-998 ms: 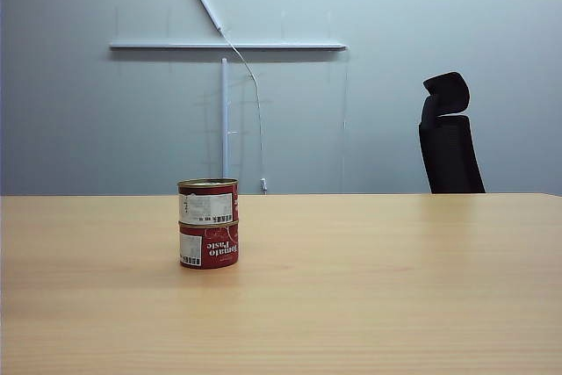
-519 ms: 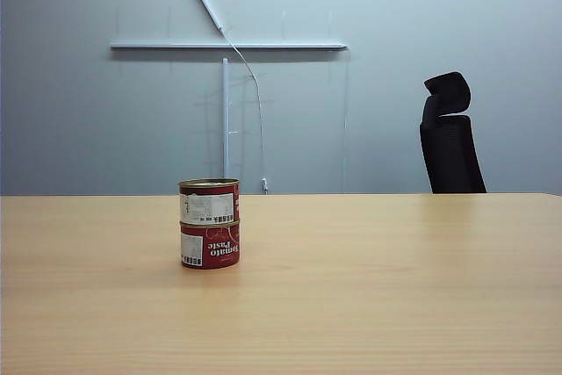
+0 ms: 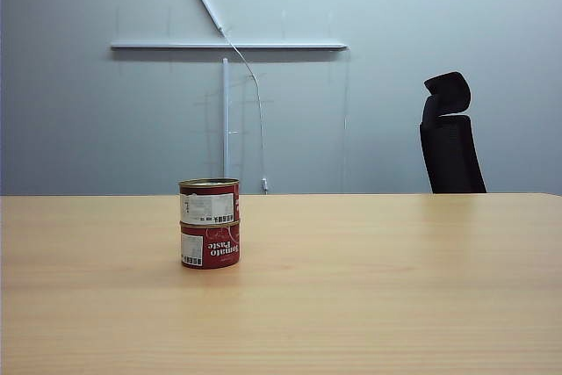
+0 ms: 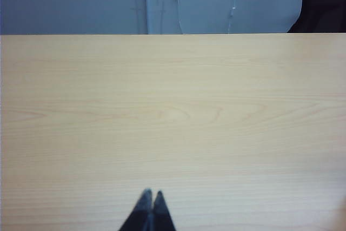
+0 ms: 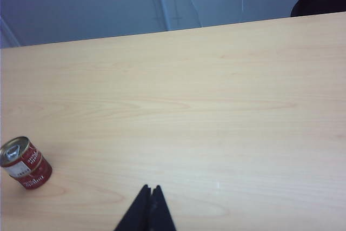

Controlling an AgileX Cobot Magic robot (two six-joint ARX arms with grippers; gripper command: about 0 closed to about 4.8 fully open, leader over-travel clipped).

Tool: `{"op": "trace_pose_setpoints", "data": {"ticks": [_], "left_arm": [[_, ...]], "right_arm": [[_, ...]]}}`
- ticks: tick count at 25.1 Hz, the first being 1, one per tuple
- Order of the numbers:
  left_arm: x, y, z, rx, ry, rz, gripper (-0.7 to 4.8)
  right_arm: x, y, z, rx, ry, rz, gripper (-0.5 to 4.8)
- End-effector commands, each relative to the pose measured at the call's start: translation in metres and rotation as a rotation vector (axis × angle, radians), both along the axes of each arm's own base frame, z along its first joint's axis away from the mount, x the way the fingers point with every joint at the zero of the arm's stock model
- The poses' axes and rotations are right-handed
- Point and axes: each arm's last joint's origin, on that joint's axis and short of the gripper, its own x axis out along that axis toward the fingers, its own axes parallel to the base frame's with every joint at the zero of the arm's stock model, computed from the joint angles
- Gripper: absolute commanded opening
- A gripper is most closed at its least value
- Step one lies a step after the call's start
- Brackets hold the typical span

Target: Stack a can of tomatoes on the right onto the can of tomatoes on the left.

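Note:
Two red tomato cans stand stacked on the wooden table, left of its middle: the upper can (image 3: 209, 202) rests squarely on the lower can (image 3: 210, 246). The right wrist view shows the same stack (image 5: 25, 162) far off to the side. My right gripper (image 5: 151, 188) is shut and empty, over bare wood well away from the cans. My left gripper (image 4: 152, 193) is also shut with nothing in it, above bare tabletop; no can shows in its view. Neither arm appears in the exterior view.
The wooden table (image 3: 378, 278) stretches wide on all sides of the stack. Behind its far edge stands a black office chair (image 3: 450, 138) at the right, against a grey wall with white cable ducts (image 3: 226, 45).

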Motion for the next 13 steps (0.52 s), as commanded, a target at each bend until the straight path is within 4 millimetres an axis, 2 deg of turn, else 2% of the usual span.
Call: {"op": "trace_pose_setpoints", "data": {"ticks": [1, 13], "left_arm": [[-0.0001, 0.0006, 0.0017, 0.000, -0.008, 0.003, -0.04], [-0.0001, 0.0005, 0.0017, 0.000, -0.007, 0.003, -0.04]], "right_arm": [[0.0001, 0.0000, 0.0066, 0.004, -0.059, 0.004, -0.08], [0.0001, -0.0001, 0.0084, 0.004, -0.077, 0.003, -0.08]]}}
